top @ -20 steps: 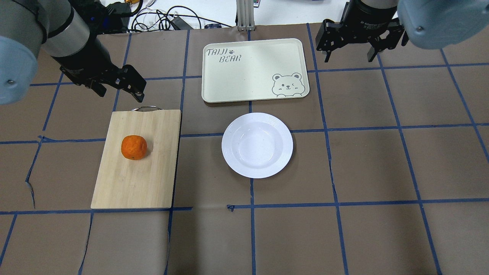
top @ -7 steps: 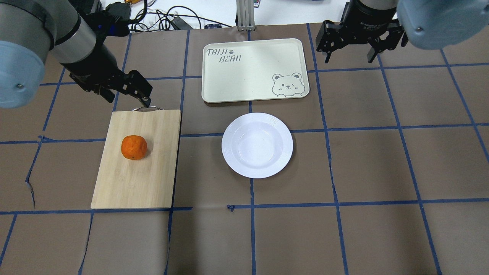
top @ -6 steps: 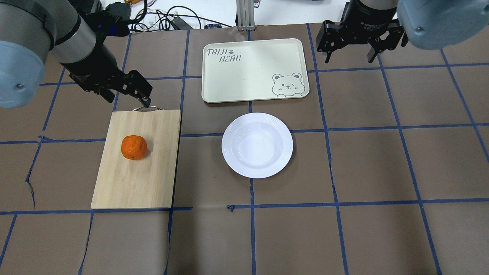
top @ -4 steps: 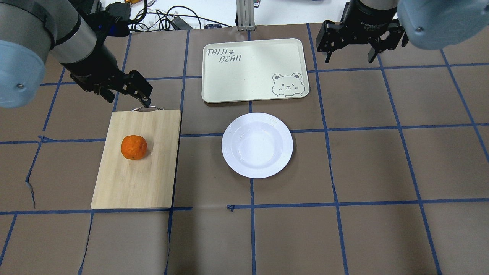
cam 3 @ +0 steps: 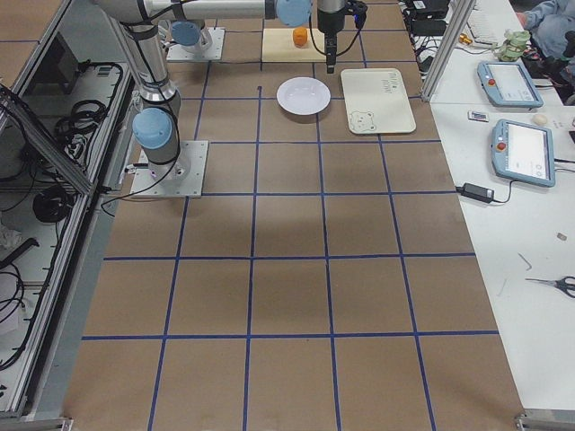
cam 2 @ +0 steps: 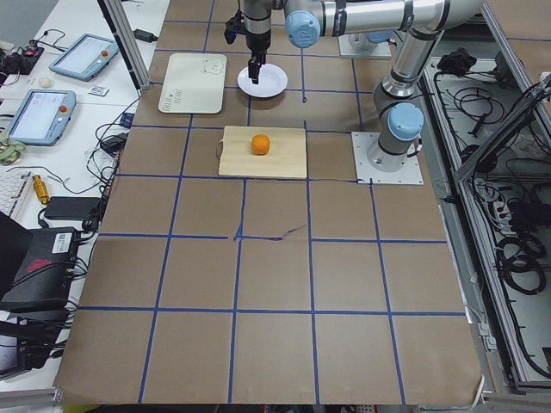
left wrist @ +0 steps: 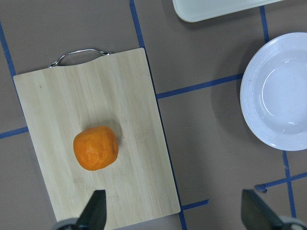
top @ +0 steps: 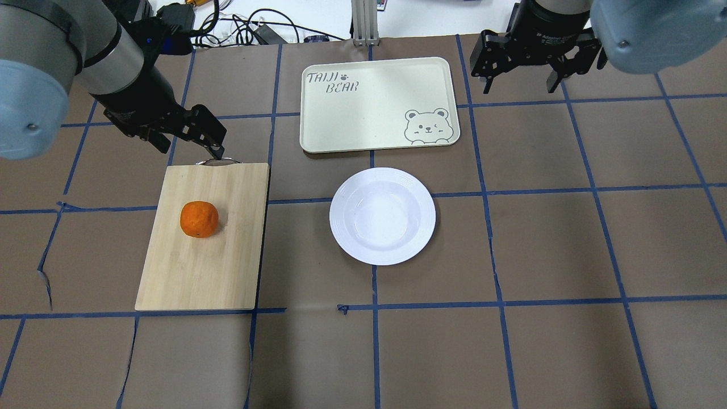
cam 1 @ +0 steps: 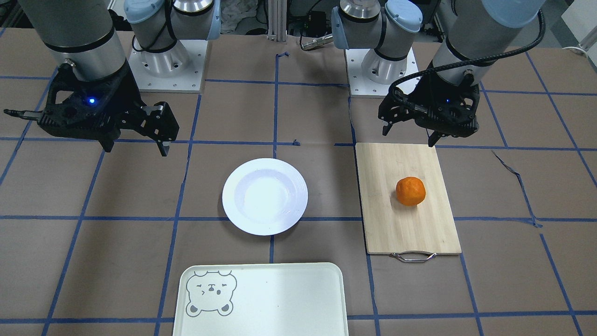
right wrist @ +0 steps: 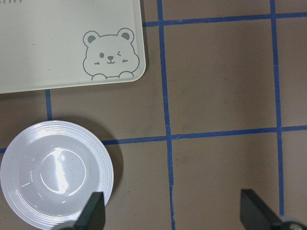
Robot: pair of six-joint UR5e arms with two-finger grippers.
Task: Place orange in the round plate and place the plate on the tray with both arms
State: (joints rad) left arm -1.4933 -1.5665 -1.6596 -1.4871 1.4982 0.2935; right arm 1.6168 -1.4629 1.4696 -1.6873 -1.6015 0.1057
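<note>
The orange (top: 199,219) was seen resting on the bamboo cutting board (top: 204,267), well apart from the round plate (top: 383,216), which was set just beside the tray (top: 375,108). The left gripper (top: 190,149) was held wide open above the board. The right gripper (top: 518,90) was likewise spread wide, gripping nothing.

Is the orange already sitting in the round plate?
No, the orange rests on the cutting board, apart from the round plate, whose centre holds nothing.
</note>
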